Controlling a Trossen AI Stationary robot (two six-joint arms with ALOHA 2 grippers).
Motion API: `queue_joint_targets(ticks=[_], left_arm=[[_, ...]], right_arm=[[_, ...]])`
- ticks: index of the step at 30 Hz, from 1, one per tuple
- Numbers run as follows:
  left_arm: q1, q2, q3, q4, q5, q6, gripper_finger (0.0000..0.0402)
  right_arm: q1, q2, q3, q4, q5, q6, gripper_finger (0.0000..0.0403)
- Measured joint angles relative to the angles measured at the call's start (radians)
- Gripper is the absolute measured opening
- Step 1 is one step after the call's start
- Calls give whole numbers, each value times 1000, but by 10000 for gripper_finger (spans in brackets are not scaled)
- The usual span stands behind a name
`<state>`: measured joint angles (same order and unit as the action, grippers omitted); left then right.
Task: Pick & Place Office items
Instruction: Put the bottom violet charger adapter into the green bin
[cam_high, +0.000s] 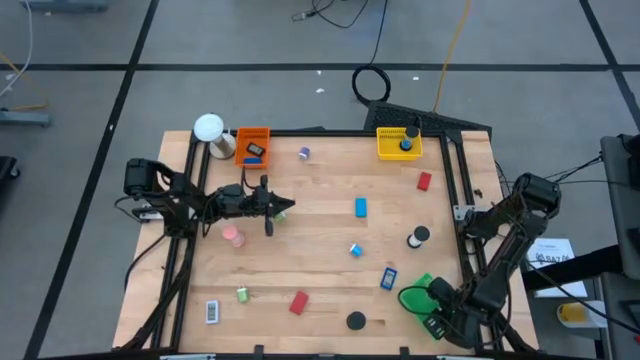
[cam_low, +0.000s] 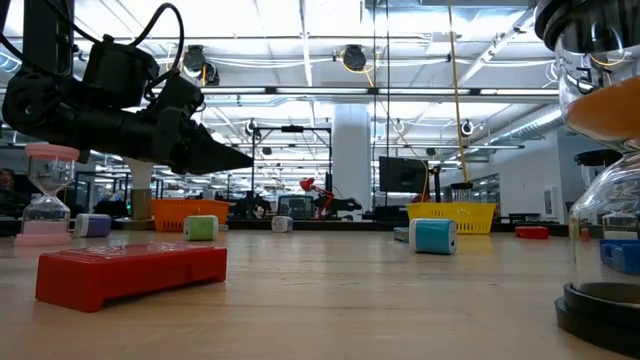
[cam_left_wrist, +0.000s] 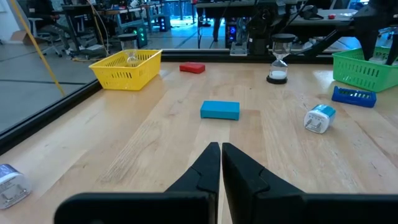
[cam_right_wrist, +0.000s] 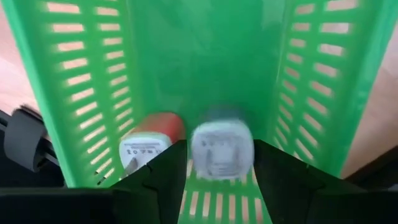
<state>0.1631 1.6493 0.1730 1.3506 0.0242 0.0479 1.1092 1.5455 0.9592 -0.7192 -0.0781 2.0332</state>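
A small white-faced cube (cam_right_wrist: 221, 149) is being seen between the parted right claw (cam_right_wrist: 219, 163) fingers, untouched, above the green slatted plastic tray (cam_right_wrist: 205, 56). Left claw (cam_left_wrist: 221, 163) is being held shut, empty.

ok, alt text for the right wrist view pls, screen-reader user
The right gripper, fingers apart, hangs over the green tray, with a blurred white-faced small piece between its fingertips. A red piece with a white label lies beside it on the tray floor, and the slotted green walls rise on both sides.
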Motion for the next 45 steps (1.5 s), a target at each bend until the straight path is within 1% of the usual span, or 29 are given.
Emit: queue_joint_targets(ticks=[5,10,15,19,22,26,31,36,40,45], left_arm=[[0,0,0,0,0,0,21],[0,0,0,0,0,0,21],[0,0,0,0,0,0,21],[0,0,0,0,0,0,21],[0,0,0,0,0,0,21],[0,0,0,0,0,0,21],[0,0,0,0,0,0,21],[0,0,0,0,0,0,21],[0,0,0,0,0,0,21],[0,0,0,0,0,0,21]], right_arm=[[-23,-7,-1,-9,-23,-40,173],[-49,-44,-2,-36,-60,-53,173],[-63,-87,-2,-59,-59,-55,172],[-71,-100,-2,-62,-58,-79,164],[-82,-100,-2,-77,-47,-125,148],[-106,-100,-2,-94,4,-204,110],[-128,-96,-2,-93,-1,-276,54],[-128,-96,-47,-15,-4,-319,12],[-126,-96,-82,52,-46,-319,3],[-126,-96,-85,58,-82,-325,3]])
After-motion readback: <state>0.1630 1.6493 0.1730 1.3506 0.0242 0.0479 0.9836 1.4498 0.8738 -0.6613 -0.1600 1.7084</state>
